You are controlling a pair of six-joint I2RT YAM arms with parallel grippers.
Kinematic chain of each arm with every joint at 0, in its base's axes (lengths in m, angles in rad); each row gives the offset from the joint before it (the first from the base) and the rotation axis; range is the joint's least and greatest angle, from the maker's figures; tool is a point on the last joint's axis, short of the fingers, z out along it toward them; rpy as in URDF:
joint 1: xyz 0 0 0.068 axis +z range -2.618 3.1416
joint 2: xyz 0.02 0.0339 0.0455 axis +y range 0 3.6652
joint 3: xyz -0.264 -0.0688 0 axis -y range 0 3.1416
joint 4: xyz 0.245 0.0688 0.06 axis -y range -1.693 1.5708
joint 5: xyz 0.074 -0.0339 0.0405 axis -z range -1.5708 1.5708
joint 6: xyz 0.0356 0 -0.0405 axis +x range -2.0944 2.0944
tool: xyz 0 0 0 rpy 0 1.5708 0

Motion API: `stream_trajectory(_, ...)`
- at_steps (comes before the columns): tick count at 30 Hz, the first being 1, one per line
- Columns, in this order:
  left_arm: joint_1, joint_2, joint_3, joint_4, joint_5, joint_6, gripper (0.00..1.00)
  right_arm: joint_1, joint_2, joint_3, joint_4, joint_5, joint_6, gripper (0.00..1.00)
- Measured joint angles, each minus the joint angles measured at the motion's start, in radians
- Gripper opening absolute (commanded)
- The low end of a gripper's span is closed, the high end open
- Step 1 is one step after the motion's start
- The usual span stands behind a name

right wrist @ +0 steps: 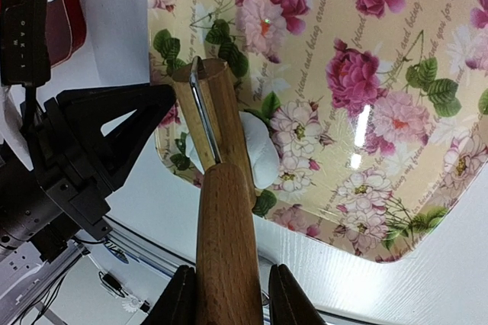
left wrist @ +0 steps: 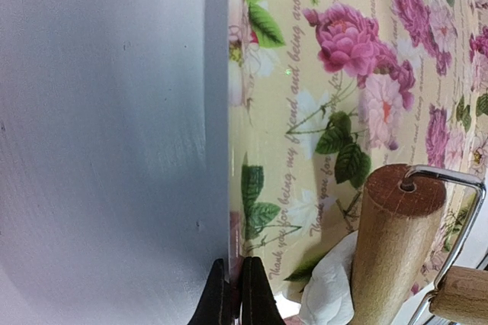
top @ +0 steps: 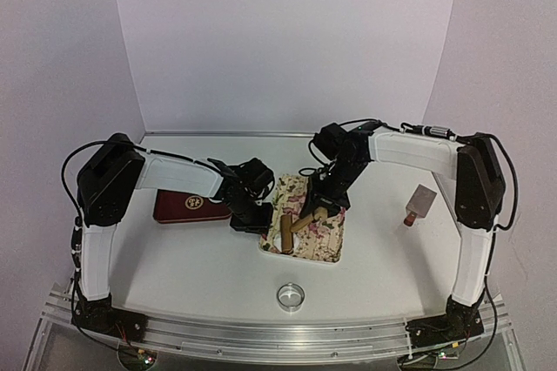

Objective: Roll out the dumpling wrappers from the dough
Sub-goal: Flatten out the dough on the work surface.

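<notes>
A soft white lump of dough (right wrist: 259,153) lies near the left corner of the floral tray (right wrist: 396,58). The drum of a wooden roller (right wrist: 217,119) rests against the dough (left wrist: 332,287). My right gripper (right wrist: 229,302) is shut on the roller's handle (right wrist: 227,233), coming from the tray's far side (top: 320,205). My left gripper (left wrist: 235,294) is shut on the tray's left rim (left wrist: 231,210), seen from above at the tray's left edge (top: 261,225). No dumpling wrappers show in any view.
A metal ring cutter (top: 291,295) stands on the table in front of the tray. To the left of the left gripper lies a dark red box (top: 183,207). A scraper with a wooden handle (top: 420,204) lies at the right.
</notes>
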Motion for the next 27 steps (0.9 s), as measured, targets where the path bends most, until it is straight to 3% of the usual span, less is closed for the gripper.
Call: stream_trajectory(27, 0.0, 0.0, 0.0, 0.004, -0.002, -0.029, 0.0, -0.101, -0.1, -0.161, 0.057, -0.06, -0.027, 0.0)
